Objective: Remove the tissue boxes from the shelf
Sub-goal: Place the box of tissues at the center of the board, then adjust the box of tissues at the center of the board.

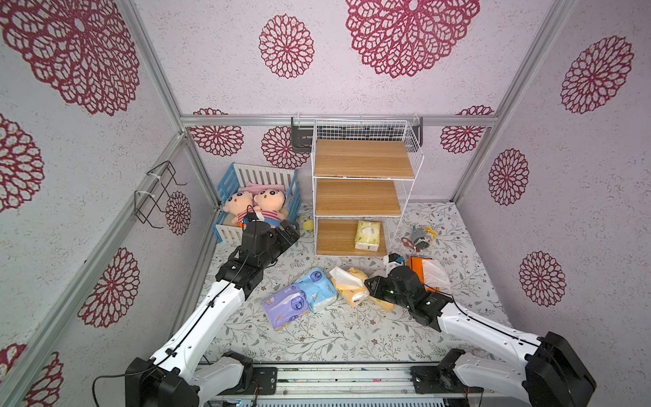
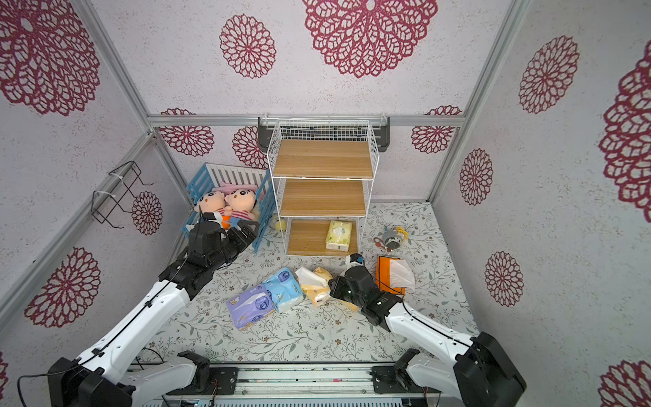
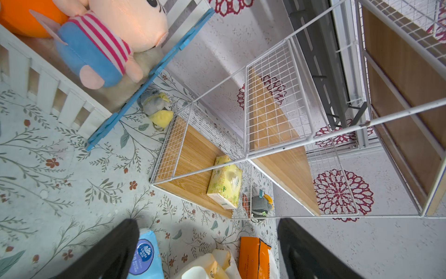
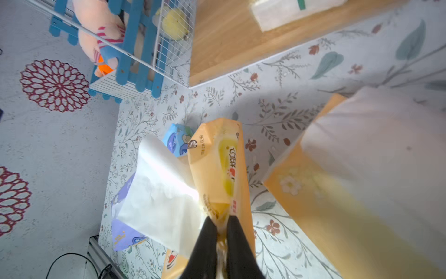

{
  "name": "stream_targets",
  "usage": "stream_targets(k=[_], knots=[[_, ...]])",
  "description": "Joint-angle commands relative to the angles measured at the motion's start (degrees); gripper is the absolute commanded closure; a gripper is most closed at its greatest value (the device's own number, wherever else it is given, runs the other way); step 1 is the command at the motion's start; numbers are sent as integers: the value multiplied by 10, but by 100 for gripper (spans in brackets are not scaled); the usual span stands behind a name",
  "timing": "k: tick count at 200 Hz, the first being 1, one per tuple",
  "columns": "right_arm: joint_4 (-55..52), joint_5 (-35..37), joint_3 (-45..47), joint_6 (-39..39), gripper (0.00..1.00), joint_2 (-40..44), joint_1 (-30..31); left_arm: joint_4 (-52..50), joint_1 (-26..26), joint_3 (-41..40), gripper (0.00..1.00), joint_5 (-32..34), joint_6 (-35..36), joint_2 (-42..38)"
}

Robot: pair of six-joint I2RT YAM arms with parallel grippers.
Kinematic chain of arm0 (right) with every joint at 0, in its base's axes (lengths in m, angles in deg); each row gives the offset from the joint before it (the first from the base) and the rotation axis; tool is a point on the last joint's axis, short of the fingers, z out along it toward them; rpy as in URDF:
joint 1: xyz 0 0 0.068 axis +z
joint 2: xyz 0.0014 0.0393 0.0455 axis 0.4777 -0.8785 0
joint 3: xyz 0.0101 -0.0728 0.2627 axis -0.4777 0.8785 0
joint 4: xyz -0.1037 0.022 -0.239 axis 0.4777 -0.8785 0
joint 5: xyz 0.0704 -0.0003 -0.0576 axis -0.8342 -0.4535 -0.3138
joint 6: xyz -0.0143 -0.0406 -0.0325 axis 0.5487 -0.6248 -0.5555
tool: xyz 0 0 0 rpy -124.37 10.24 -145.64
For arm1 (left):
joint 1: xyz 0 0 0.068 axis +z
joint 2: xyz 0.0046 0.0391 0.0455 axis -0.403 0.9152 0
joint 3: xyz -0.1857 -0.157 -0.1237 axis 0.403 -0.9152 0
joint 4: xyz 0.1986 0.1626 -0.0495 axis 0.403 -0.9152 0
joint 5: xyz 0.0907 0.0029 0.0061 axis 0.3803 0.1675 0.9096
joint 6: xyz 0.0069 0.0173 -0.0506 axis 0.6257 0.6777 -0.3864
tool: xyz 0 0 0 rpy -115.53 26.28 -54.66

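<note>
In both top views the three-tier white wire shelf with wooden boards (image 1: pixel 364 158) (image 2: pixel 322 158) stands against the back wall, and a pale green tissue pack (image 1: pixel 368 235) (image 2: pixel 339 235) lies on its bottom board. On the floral-print bench (image 1: pixel 317 338) in front lie a purple tissue pack (image 1: pixel 287 304), a light blue tissue pack (image 1: pixel 317 287) touching it, a yellow-orange tissue pack (image 1: pixel 350 287) and an orange-and-white tissue pack (image 1: pixel 426 271). The left claw (image 1: pixel 290 230) hovers beside the blue-and-white slatted crib (image 1: pixel 225 183)

In the left wrist view the left claw (image 3: pixel 207 222) gapes wide, gripping nothing; the pale green tissue pack (image 3: pixel 225 183) sits on the lowest board

In the right wrist view the right claw (image 4: pixel 222 224) is narrowed onto the yellow-orange tissue pack (image 4: pixel 217 164), pinching its wrapper end; white tissue (image 4: pixel 159 193) protrudes from it
</note>
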Motion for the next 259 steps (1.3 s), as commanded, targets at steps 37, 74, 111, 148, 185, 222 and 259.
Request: stream_targets(k=[37, 74, 111, 148, 185, 222, 259], knots=[[-36, 29, 19, 23, 84, 13, 20, -3, -14, 7, 3, 19, -1, 6], [-30, 12, 21, 31, 70, -13, 42, -4, -16, 6, 3, 21, -2, 10], [-23, 6, 15, 34, 49, -4, 67, -6, -17, 1, 3, 25, -1, 5], [-43, 38, 1, 29, 45, 36, 72, -19, -17, -3, 3, 38, 13, -8], [-71, 64, -34, 15, 43, 24, 70, -50, -17, -21, 3, 61, 30, -41], [-62, 41, -61, 14, 43, -18, 70, -63, -16, -57, 3, 82, 33, -90], [-51, 44, -72, 23, 42, -29, 70, -92, -16, -62, 3, 74, 42, -109]])
